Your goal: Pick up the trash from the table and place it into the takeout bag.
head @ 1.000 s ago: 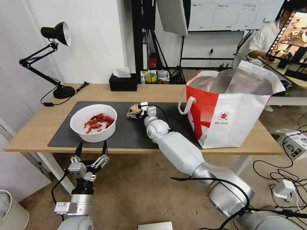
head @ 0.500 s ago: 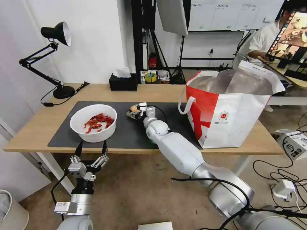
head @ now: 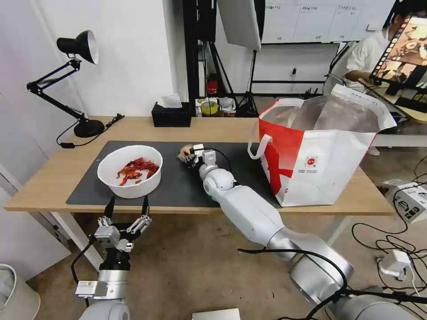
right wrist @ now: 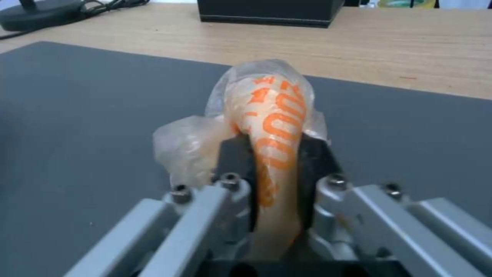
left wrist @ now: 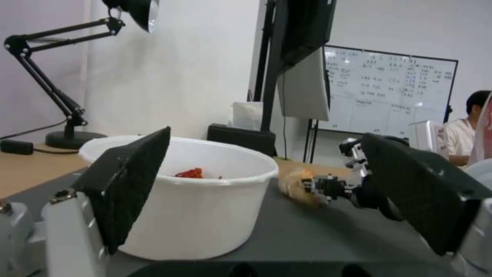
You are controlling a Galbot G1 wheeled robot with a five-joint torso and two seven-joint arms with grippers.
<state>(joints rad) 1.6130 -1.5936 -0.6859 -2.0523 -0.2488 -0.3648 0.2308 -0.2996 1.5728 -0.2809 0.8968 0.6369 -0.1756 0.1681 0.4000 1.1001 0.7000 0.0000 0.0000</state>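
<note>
My right gripper (head: 190,156) is shut on a plastic-wrapped orange lump (head: 185,153) of trash, on the dark grey mat (head: 178,186) near its middle. In the right wrist view the lump (right wrist: 271,115) is pinched between the two black pads (right wrist: 313,161). The same lump (left wrist: 296,184) shows beyond the bowl in the left wrist view. A white round bowl (head: 130,171) of red crayfish shells stands on the mat's left part. My left gripper (head: 126,209) hangs open at the table's front edge, just in front of the bowl (left wrist: 205,200). The takeout bag (head: 318,151) stands open at the table's right end.
A black tissue box (head: 171,115) sits at the table's back edge, and a black desk lamp (head: 73,80) stands at the back left. The light-wood table (head: 40,186) ends close to my left arm. Cables lie on the floor at the right.
My right gripper has closed on the wrapped lump. The left arm has not moved.
</note>
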